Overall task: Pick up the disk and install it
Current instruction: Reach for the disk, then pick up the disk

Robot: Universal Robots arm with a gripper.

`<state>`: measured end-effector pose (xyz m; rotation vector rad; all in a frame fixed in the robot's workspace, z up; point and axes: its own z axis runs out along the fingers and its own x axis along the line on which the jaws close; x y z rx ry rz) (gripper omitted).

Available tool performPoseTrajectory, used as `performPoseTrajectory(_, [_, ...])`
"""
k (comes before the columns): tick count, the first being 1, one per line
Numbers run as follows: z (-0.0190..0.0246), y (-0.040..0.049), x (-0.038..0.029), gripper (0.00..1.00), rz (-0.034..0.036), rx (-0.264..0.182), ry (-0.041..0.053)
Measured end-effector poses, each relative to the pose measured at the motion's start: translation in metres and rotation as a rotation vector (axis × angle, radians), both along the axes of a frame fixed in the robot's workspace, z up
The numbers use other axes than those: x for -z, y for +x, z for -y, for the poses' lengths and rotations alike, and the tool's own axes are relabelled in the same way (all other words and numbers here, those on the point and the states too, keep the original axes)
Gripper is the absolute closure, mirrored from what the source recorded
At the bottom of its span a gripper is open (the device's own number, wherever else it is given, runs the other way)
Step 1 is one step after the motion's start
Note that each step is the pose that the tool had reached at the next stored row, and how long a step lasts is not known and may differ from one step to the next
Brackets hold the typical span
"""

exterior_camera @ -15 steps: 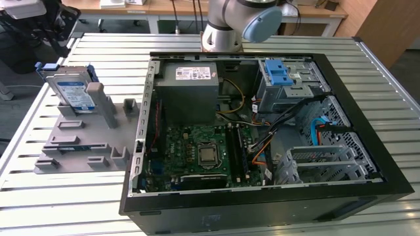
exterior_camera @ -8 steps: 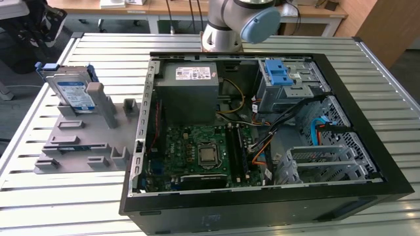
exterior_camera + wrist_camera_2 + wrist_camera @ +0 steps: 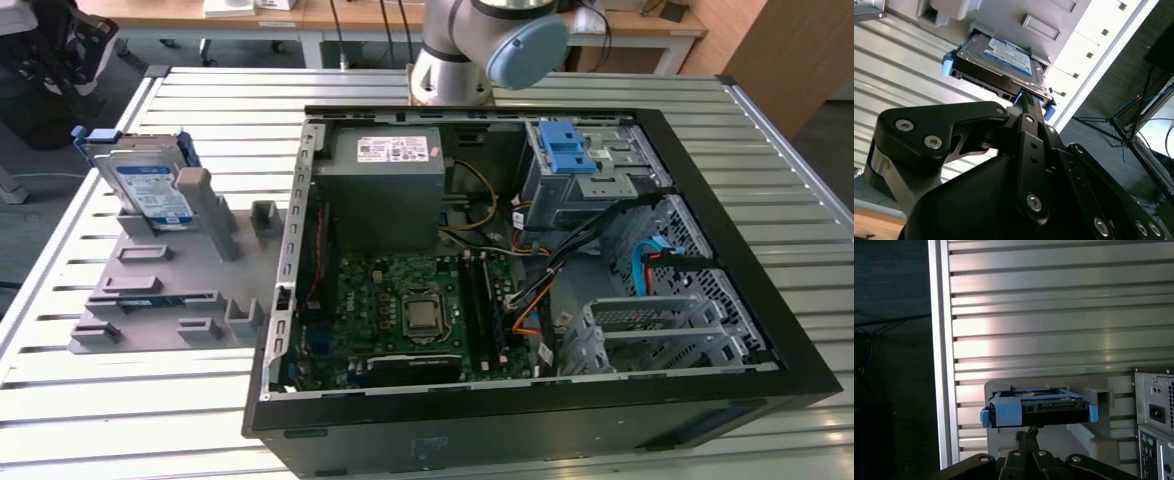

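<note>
The disk (image 3: 150, 190) is a silver hard drive with a blue-and-white label in a blue carrier. It leans upright in a grey fixture (image 3: 174, 290) on the exterior view's left. Both wrist views show the disk (image 3: 1004, 60) (image 3: 1039, 407) seated in that fixture, ahead of the gripper. My gripper (image 3: 1025, 100) (image 3: 1030, 431) is a black linkage whose fingers meet at a narrow tip, shut on nothing. It sits short of the disk, with a gap between them.
An open computer case (image 3: 747, 230) lies on the slatted metal table (image 3: 200, 100). It holds a metal drive bay (image 3: 627, 160) with a blue latch (image 3: 567, 150), a grey power supply (image 3: 387, 180) and a motherboard (image 3: 414, 310). The arm's base (image 3: 454, 60) stands behind the case.
</note>
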<state>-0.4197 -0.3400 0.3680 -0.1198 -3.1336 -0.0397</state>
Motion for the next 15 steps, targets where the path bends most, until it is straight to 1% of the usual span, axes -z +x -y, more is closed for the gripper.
performPoseTrajectory(3, [-0.0002, -0.0033, 0.0002, 0.89, -0.0001, 0.000, 0.0000])
performPoseTrajectory(15, [-0.0003, -0.0037, 0.0003, 0.89, 0.0000, 0.000, 0.0000])
